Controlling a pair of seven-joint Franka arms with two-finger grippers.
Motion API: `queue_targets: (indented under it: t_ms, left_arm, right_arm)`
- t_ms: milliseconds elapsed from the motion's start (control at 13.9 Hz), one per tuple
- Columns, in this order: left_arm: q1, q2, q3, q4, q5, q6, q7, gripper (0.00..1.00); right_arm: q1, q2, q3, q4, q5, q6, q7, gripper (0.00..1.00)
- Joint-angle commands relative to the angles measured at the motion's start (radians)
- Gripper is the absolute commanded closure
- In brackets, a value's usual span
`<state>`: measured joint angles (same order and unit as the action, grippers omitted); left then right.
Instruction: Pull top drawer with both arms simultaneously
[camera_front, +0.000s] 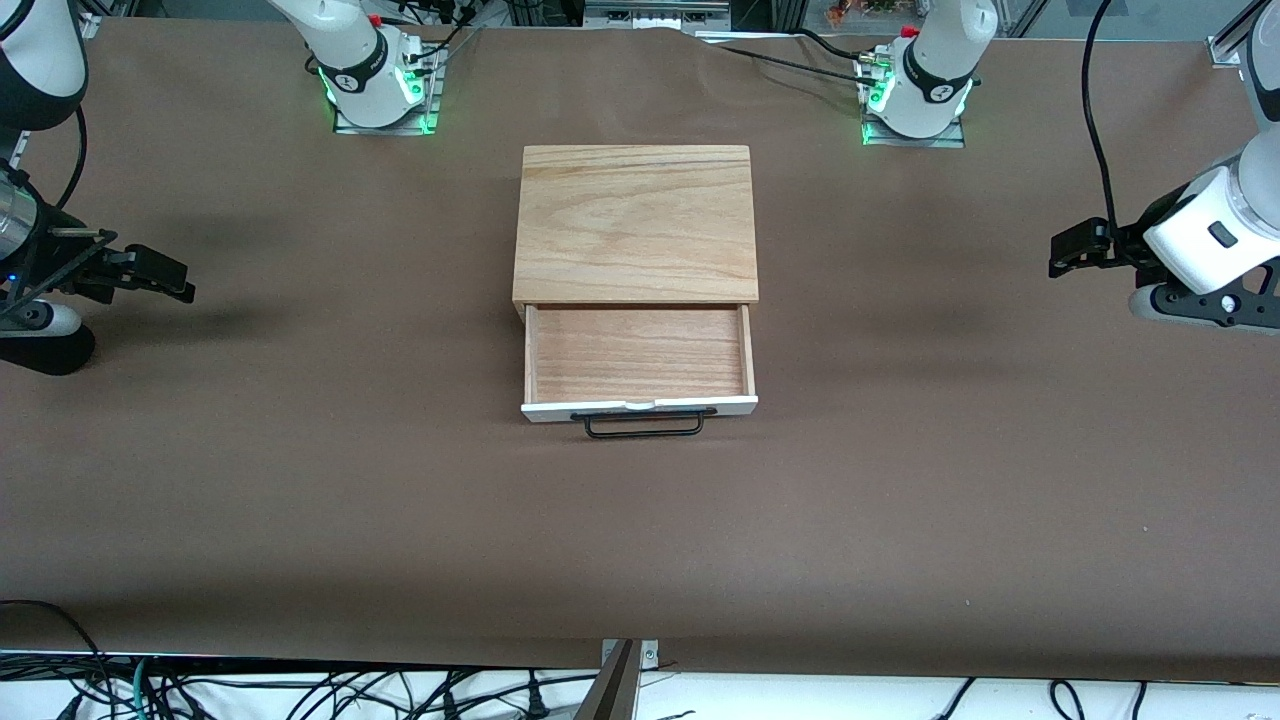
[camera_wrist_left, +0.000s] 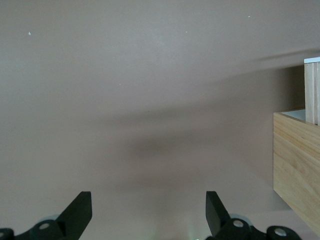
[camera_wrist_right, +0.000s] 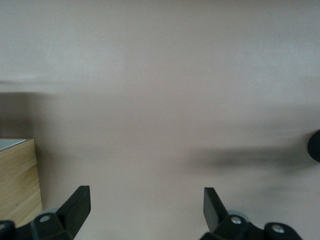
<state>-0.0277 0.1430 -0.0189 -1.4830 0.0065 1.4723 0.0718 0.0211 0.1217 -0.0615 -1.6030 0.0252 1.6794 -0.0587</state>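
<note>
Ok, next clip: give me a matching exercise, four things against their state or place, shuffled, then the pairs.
Things:
1. top drawer
2. black wire handle
3. left gripper
4. right gripper

States:
A. open, over bare table at the right arm's end
B. pulled out, empty
C. on the white front panel, nearest the front camera
D. open, over bare table at the left arm's end

Pairs: 1-B, 2-C, 3-D, 4-A

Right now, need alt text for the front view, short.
A light-wood cabinet sits mid-table with its top drawer pulled out, empty, black handle facing the camera. The left claw and right claw hang open over bare brown table at opposite ends, well clear of the drawer.
</note>
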Motion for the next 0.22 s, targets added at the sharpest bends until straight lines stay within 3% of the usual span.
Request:
queue_targets:
  t_ms: [0, 144]
  left_arm:
    - [0.006, -0.022, -0.004, -0.025, 0.012, 0.017, -0.004, 0.0]
    - [0.009, -0.022, -0.004, -0.025, 0.012, 0.017, -0.004, 0.0]
  right_arm:
    - [-0.001, -0.004, 0.008, 0.015, 0.005, -0.007, -0.004, 0.0]
    - [-0.001, -0.005, 0.008, 0.014, 0.007, -0.006, -0.004, 0.0]
